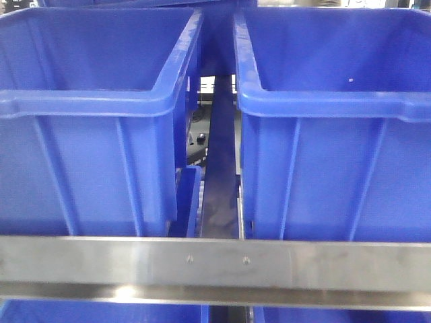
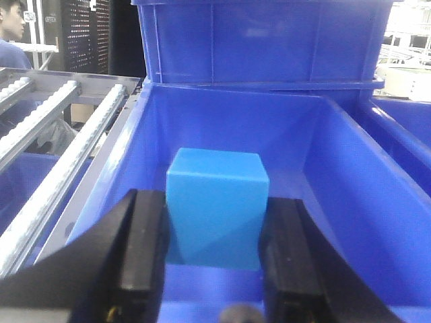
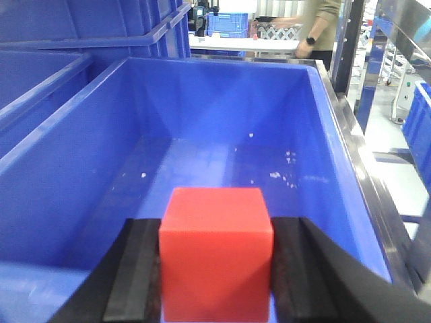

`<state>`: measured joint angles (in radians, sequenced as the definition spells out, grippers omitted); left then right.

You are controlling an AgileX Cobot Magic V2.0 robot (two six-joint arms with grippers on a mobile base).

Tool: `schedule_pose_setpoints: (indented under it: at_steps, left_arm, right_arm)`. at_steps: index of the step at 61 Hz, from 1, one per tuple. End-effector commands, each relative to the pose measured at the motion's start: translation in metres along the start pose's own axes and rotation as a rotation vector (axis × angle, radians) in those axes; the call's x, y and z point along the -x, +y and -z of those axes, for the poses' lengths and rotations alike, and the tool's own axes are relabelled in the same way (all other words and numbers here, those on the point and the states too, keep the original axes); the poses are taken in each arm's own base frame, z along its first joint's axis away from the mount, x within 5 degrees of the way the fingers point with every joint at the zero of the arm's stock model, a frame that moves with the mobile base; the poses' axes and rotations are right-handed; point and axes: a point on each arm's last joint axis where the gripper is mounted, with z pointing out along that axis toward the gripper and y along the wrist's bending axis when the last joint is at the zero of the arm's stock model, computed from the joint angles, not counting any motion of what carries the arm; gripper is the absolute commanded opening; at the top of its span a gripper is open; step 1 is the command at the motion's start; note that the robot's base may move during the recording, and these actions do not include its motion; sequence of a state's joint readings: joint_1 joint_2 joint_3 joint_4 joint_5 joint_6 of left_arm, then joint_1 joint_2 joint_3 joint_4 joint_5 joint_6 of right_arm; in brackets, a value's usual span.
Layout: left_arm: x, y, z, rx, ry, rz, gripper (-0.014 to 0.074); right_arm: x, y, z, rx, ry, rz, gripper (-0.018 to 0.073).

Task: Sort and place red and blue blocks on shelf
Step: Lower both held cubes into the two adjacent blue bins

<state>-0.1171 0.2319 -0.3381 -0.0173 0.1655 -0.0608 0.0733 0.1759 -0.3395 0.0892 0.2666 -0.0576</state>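
Note:
In the left wrist view, my left gripper (image 2: 214, 205) is shut on the sky-blue block (image 2: 217, 195), with a black finger (image 2: 143, 235) on each side, in front of a large blue bin (image 2: 350, 175). In the right wrist view, my right gripper (image 3: 217, 229) is shut on the bright red block (image 3: 217, 259), held over the near end of another blue bin (image 3: 67, 155). The shelf's brushed-steel front rail (image 1: 215, 264) crosses the front view below two blue bins, a left one (image 1: 87, 148) and a right one (image 1: 337, 155). Neither gripper nor block shows in the front view.
Roller tracks (image 2: 60, 148) run left of the left bin. Another blue bin (image 2: 262, 40) is stacked behind it. A dark divider (image 1: 219, 175) runs between the two bins. One person (image 2: 10, 33) stands at the far left, another (image 3: 323, 27) behind the right bin.

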Motion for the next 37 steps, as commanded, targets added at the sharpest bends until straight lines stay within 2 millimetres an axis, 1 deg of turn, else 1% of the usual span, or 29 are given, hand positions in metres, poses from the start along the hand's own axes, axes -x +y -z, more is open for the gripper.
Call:
schedule_pose_setpoints:
  at_steps: [1,37]
  left_arm:
    - [0.0170,-0.0015,0.0010,-0.013,-0.117,0.001,0.0122]
    - [0.0170,-0.0015,0.0010,-0.013,-0.117,0.001,0.0122]
  right_arm:
    - [0.0161,-0.0004,0.0012,-0.009,-0.100,0.002,0.0078]
    - [0.0161,-0.0004,0.0012,-0.009,-0.100,0.002,0.0078]
